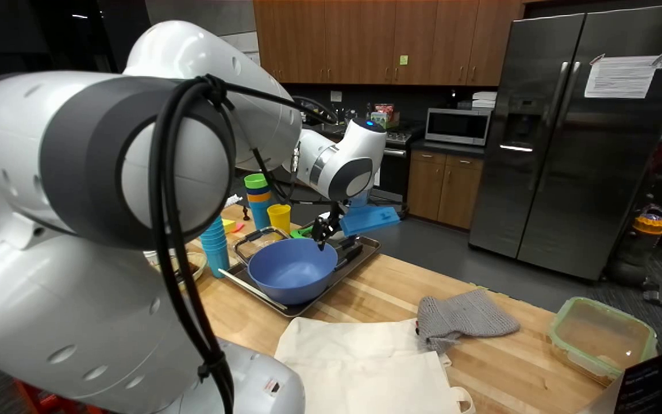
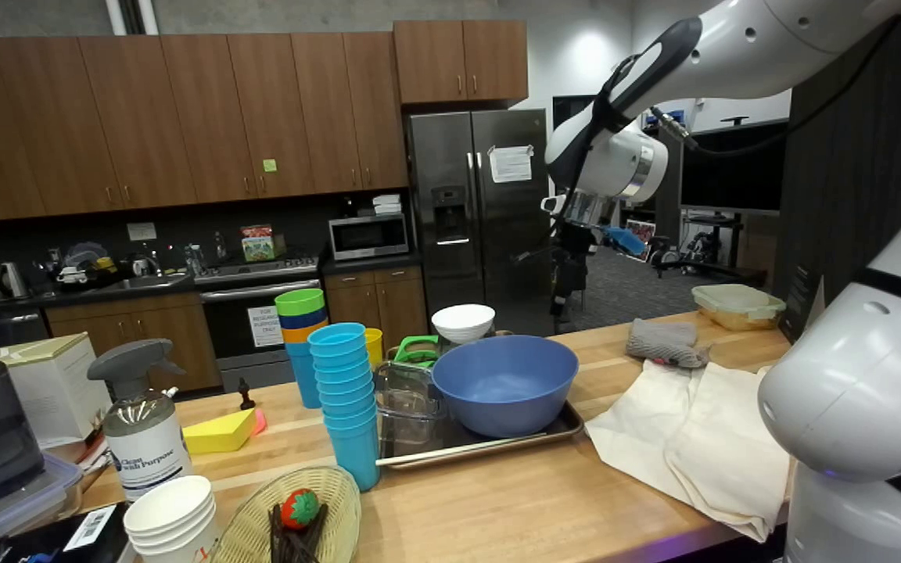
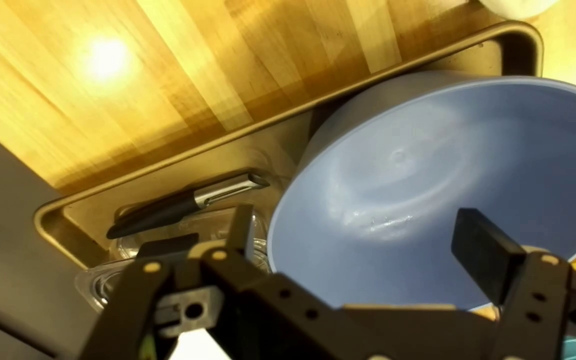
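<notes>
My gripper [image 3: 355, 230] is open, with nothing between its fingers. It points down above the far side of a blue bowl [image 3: 393, 175]; it also shows in both exterior views [image 1: 325, 227] [image 2: 568, 281]. The bowl [image 1: 293, 270] [image 2: 505, 391] stands upright on a dark metal tray [image 3: 218, 141] [image 2: 489, 447] and looks empty. A peeler [image 3: 188, 202] with a black handle and metal head lies on the tray beside the bowl. Clear plastic or glass pieces [image 3: 213, 225] lie by it, partly hidden behind the left finger in the wrist view. No contact with the bowl is visible.
Stacked blue cups [image 2: 349, 407] and a multicolour cup stack [image 2: 302, 336] stand beside the tray. A wicker basket [image 2: 345, 508], spray bottle [image 2: 145, 438], cream cloth [image 1: 365, 368], grey knitted cloth [image 1: 463, 319] and lidded container [image 1: 604, 336] are also on the wooden table.
</notes>
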`<state>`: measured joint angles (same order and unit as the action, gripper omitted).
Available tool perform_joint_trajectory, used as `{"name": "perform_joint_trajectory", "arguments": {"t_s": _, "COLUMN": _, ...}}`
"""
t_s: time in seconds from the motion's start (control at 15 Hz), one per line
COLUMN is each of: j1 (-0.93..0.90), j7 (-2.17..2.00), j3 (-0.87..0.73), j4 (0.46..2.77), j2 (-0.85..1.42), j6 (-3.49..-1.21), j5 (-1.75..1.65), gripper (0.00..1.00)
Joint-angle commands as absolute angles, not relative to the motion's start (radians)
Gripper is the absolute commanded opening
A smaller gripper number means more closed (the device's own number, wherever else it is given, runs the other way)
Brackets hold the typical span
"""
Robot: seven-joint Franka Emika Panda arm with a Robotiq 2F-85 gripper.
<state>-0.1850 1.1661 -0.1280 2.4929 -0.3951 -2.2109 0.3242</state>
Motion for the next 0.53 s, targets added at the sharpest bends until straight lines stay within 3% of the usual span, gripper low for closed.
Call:
{"name": "perform_joint_trajectory", "arguments": {"t_s": 0.0, "j1": -0.169, "j7": 1.152, "j3": -0.112, "j4": 2.496, "j2": -0.396, "j6": -2.221, "j5": 0.33, "gripper": 1.0}}
{"name": "perform_joint_trajectory", "arguments": {"t_s": 0.47, "j1": -0.156, "j7": 0.892, "j3": -0.082, "j4": 2.516, "j2": -0.402, "j6": -2.282, "j5": 0.37, "gripper": 1.0}}
